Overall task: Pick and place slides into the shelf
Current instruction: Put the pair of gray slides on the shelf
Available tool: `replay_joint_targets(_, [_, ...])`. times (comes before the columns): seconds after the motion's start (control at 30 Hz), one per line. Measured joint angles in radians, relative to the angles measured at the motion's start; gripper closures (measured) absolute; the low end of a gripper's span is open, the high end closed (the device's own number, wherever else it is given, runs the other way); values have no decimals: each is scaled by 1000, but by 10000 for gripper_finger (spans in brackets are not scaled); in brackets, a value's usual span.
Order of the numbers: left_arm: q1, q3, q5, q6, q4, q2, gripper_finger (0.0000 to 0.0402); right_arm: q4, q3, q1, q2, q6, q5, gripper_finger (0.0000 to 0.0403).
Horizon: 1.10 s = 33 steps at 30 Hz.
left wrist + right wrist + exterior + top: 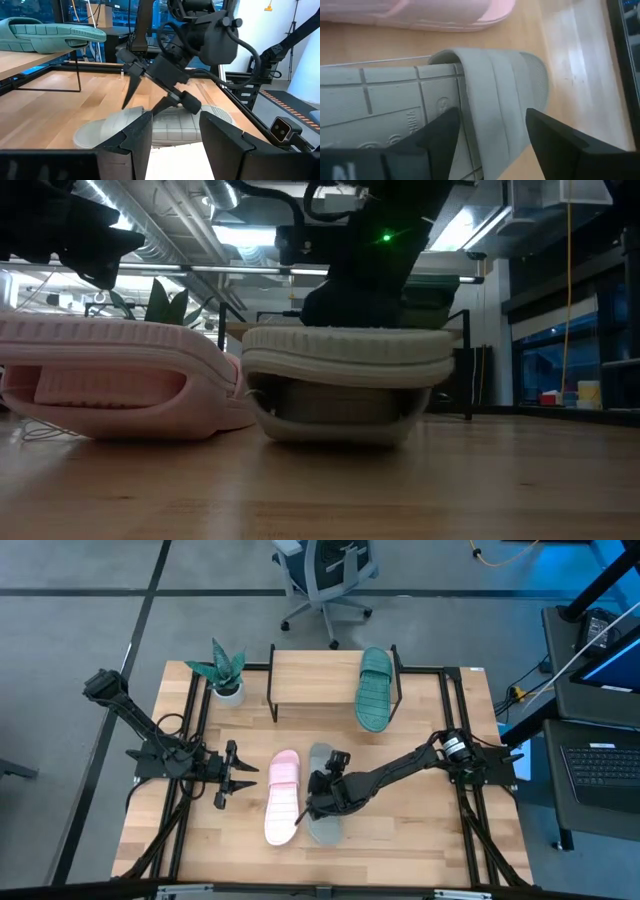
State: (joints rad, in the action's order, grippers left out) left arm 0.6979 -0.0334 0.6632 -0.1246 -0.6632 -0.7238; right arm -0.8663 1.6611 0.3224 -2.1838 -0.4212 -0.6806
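Observation:
The teal slide lies on the right end of the shelf at the table's far side. On the tabletop, side by side, are the pink slide and the grey slide. My right gripper is open and slants down over the grey slide, one finger on each side of its strap. My left gripper waits open and level to the left of the pink slide, with nothing between its fingers. My right gripper stands open astride the grey slide's strap, coming from above and from the table's right. I cannot tell whether its fingers touch the strap. The slide rests on the tabletop.
A potted plant stands beside the shelf's left end. The shelf's left and middle parts are bare wood. A black frame rail runs along the table's sides. A laptop sits off the table at the right.

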Motion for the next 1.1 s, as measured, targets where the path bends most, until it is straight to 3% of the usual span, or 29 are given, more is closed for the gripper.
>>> replay_joint_targets(0.43, [1, 0, 0, 0, 0, 0, 244, 7, 0, -1, 0, -43, -9, 176])
replay_joint_targets(0.7, [1, 0, 0, 0, 0, 0, 244, -4, -1, -3, -1, -125, -103, 197])
replay_joint_targets(1.1, [1, 0, -3, 0, 0, 0, 244, -5, 5, -15, -52, -102, -63, 232])
